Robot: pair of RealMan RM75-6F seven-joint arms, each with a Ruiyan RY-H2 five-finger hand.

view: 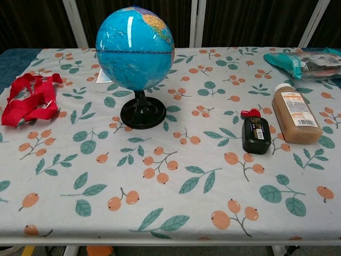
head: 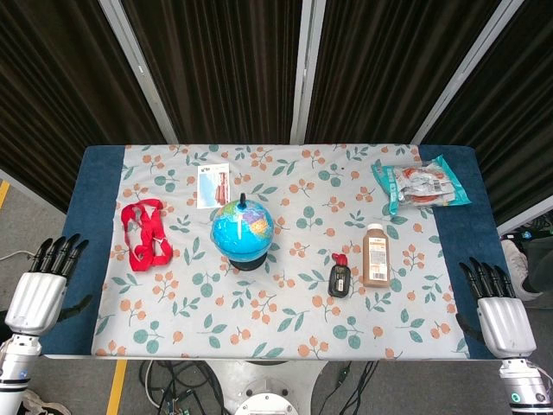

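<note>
Dark curtains, a flowered table, grey floor

We look down on a table [head: 95, 225] with a blue top, covered almost edge to edge by a pale tablecloth [head: 285, 320] printed with green leaves and orange berries; blue shows bare at both short ends. Behind it we see dark pleated curtains [head: 216, 60] split by slanting pale metal posts [head: 138, 60]. At the left we catch grey floor [head: 52, 220] with a yellow line, and black cables [head: 173, 385] dangle below the near edge. The light falls even and soft, shadows short.
</note>
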